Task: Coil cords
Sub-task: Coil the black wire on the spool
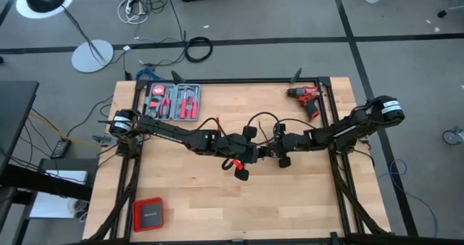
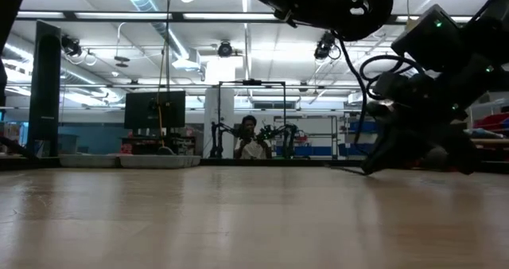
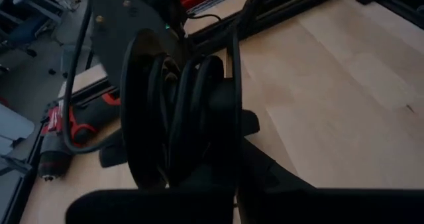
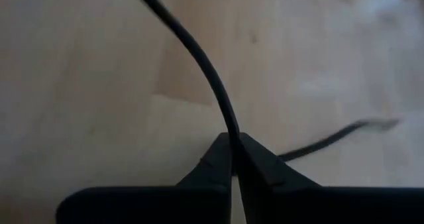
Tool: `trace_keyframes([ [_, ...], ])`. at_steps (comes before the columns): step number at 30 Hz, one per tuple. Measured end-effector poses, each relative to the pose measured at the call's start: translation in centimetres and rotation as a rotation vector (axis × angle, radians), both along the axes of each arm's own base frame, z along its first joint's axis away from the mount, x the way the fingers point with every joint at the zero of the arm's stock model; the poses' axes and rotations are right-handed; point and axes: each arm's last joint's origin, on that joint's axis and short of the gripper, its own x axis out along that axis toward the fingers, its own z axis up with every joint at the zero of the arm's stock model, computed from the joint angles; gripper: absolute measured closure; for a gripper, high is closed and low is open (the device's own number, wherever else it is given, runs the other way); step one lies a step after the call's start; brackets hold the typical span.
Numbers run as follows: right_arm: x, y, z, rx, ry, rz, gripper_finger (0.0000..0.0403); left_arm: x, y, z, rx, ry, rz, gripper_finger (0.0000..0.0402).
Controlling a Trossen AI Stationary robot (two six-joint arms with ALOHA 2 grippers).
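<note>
Right gripper (image 4: 233,159) pinches the thin black cord (image 4: 199,58) above the bench (image 4: 79,85); left gripper (image 1: 243,162) clenched mid-bench beside it

Seen from above, both dark arms reach inward and meet at the frame's centre. The left gripper (image 1: 245,156) sits just right of centre, fingers closed. The right gripper (image 4: 233,159) sits just right of centre, fingertips pinched together on a thin black cord (image 4: 202,61).
</note>
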Motion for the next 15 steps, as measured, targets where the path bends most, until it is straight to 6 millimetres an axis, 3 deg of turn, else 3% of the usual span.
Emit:
trace_keyframes([
  [7, -0.9, 2.1, 0.1, 0.05, 0.039, 0.067, 0.0398, -0.6, 0.1, 0.0, -0.032, 0.056, 0.022, 0.0401],
  [15, -3.4, 3.4, 2.1, 0.033, 0.047, 0.024, 0.0399, -0.9, 0.1, -0.4, -0.109, 0.119, 0.035, 0.0401],
])
